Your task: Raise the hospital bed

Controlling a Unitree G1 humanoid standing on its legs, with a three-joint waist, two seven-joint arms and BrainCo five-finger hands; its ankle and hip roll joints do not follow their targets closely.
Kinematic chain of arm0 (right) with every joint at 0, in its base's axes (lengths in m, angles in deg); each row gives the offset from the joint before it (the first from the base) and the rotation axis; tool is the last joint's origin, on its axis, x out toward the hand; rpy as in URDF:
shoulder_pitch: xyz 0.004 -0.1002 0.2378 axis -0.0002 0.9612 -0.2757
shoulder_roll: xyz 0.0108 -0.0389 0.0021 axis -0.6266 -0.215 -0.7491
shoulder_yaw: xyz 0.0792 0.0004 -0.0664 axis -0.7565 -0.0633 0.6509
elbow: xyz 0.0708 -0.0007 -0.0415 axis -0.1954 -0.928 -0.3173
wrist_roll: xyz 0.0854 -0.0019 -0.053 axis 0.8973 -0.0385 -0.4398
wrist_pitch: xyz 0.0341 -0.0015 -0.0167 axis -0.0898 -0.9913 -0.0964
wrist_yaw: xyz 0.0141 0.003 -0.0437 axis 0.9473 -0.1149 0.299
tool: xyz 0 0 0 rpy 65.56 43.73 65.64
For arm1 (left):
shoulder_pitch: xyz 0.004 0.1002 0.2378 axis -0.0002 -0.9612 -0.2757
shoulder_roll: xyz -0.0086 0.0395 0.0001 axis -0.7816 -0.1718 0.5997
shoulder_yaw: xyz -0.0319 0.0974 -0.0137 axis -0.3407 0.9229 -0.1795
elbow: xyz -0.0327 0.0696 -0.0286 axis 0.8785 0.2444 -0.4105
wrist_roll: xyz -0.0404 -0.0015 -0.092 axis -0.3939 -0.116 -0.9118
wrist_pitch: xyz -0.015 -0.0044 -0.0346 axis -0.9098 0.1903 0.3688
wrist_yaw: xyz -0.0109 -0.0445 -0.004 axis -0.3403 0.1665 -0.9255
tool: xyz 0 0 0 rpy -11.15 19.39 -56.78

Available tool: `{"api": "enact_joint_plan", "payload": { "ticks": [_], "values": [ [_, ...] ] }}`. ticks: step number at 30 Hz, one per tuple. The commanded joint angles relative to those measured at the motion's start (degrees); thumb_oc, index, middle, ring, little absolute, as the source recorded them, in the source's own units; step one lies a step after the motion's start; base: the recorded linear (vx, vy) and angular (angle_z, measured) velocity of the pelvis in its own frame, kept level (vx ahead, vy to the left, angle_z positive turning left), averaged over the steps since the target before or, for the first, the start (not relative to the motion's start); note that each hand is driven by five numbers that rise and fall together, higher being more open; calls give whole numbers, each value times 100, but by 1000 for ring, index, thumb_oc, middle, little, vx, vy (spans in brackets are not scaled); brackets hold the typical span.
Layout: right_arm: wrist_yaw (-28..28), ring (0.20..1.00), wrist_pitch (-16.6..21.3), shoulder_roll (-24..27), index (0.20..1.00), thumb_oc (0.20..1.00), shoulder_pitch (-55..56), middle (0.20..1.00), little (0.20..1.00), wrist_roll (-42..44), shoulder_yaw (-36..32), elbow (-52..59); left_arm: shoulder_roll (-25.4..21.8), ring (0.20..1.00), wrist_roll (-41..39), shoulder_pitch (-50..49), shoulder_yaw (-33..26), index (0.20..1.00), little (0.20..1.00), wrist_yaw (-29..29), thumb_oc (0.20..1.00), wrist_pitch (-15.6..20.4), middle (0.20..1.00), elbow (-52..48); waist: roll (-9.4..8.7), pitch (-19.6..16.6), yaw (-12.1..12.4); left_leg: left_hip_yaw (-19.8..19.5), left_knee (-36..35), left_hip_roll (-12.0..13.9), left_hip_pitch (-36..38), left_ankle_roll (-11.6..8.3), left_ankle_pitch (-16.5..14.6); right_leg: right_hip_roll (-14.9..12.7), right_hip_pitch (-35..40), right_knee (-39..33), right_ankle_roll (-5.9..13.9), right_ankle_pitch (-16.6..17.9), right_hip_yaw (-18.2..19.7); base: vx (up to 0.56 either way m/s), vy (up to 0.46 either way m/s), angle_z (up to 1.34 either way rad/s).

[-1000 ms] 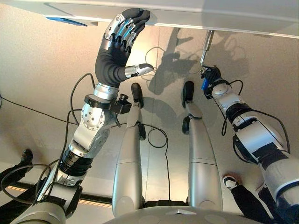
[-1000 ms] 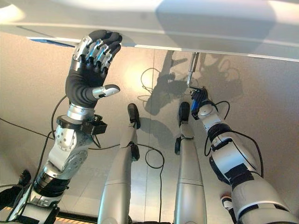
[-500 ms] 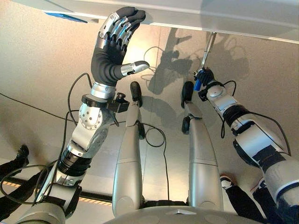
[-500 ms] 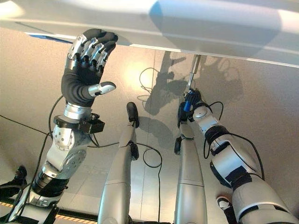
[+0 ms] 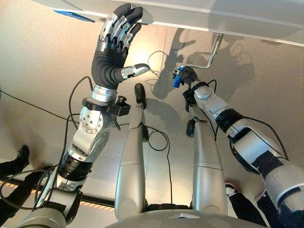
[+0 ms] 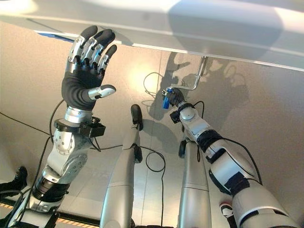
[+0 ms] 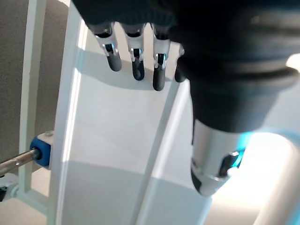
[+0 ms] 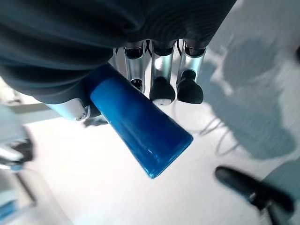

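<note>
The right hand (image 5: 186, 75) is curled round the blue grip (image 5: 176, 79) of the bed's crank (image 5: 213, 53), a bent silver rod that rises from the grip, runs sideways and then turns up to the underside of the bed (image 5: 223, 16) just above the hand. In the right wrist view the dark fingertips (image 8: 187, 91) fold over the blue grip (image 8: 140, 136), which sticks out past them as a tapered cylinder, with the thumb side pressed against its near end. The grip lies below and beside the crank's bend, between the right hand and the left, and is well apart from the left hand. The left hand (image 5: 113, 47) is raised with its fingers straight and spread a little, thumb (image 5: 135, 71) held out to the side, holding nothing; its fingertips (image 5: 134, 13) reach the pale lower edge of the bed overhead, though whether they press on it or stop just short cannot be told. In the left wrist view the same fingertips (image 7: 136, 65) point along the white panel (image 7: 108, 136) of the bed frame, and beyond them, off to one side, a blue block (image 7: 41, 151) with a metal rod in it sits on the frame's rail.
</note>
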Motion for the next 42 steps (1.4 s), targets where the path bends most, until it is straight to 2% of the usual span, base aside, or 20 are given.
{"api": "enact_joint_plan", "payload": {
  "ticks": [1, 6, 9, 16, 23, 29, 35, 36, 38, 42],
  "values": [
    [1020, 200, 884, -1166, 200, 200, -184, 200, 200, 276, 397, 2123, -397, 1000, 49, -142, 26, 1000, 1000, 174, 1000, 424, 1000, -685, 113, -14, 15, 190, 863, -524, -160, 361, -872, -193, 317, -1071, 666, 703, 77, 0, 0, 0],
    [1050, 200, 1170, -324, 200, 200, 205, 200, 200, 684, -106, 3452, -540, 1000, 181, -193, 23, 1000, 1000, 198, 1000, 463, 1000, -669, 77, -14, -113, 225, 860, -497, -91, 362, -878, -169, 345, -1063, 674, 690, 118, 0, 0, 0],
    [1027, 200, 1438, 164, 200, 200, 690, 200, 200, 1027, -710, 4248, -670, 1000, 170, -363, -115, 1000, 1000, 263, 1000, 476, 1000, -757, 55, -14, -226, 253, 804, -491, -38, 362, -873, -150, 365, -1072, 682, 677, 145, 2, -9, 1],
    [942, 200, 1846, 622, 200, 200, 2281, 200, 200, 1274, -2365, 5128, -819, 1000, 28, -938, -666, 1000, 1000, 540, 1000, 511, 1000, -899, -68, -14, -436, 303, 771, -460, 60, 357, -892, -98, 408, -1058, 685, 636, 192, 6, -39, 4],
    [541, 200, 2212, 432, 200, 200, 3157, 200, 200, 1169, -3670, 5189, -689, 1000, -100, -1180, -1023, 1000, 1000, 739, 1000, 523, 1000, -937, -145, -14, -583, 318, 689, -448, 201, 330, -916, -52, 497, -1051, 692, 597, 215, 1, -33, 3],
    [163, 200, 2446, 63, 200, 200, 3502, 200, 200, 1114, -4272, 5031, -499, 1000, -155, -1187, -1080, 1000, 1000, 804, 1000, 490, 1000, -932, -186, -14, -675, 368, 644, -468, 319, 350, -947, -11, 569, -1067, 689, 592, 276, -1, 0, -4],
    [-326, 200, 2500, 110, 200, 200, 3645, 200, 200, 745, -4707, 4586, -447, 1000, -210, -1108, -1094, 1000, 1000, 870, 1000, 479, 1000, -915, -178, -14, -752, 422, 586, -478, 442, 348, -965, 4, 655, -1127, 696, 595, 324, -10, 2, -6],
    [-639, 200, 2490, 207, 200, 200, 3629, 200, 200, 493, -4875, 4191, -481, 1000, -189, -1065, -1096, 1000, 1000, 893, 1000, 478, 1000, -897, -168, -14, -771, 427, 588, -472, 477, 344, -978, 5, 693, -1135, 697, 593, 334, -17, 0, -5],
    [-917, 200, 2453, 304, 200, 200, 3609, 200, 200, 264, -5000, 3817, -505, 1000, -197, -1038, -1118, 1000, 1000, 900, 1000, 488, 1000, -894, -156, -14, -779, 439, 565, -474, 516, 345, -982, 20, 721, -1160, 697, 606, 358, 0, 0, 0],
    [-1123, 200, 2372, 468, 200, 200, 3561, 200, 200, 105, -5025, 3166, -545, 1000, -227, -963, -1024, 1000, 1000, 937, 1000, 483, 1000, -872, -161, -14, -768, 466, 523, -464, 548, 348, -968, 35, 730, -1195, 704, 628, 362, -9, -14, -5]
  ]
}}
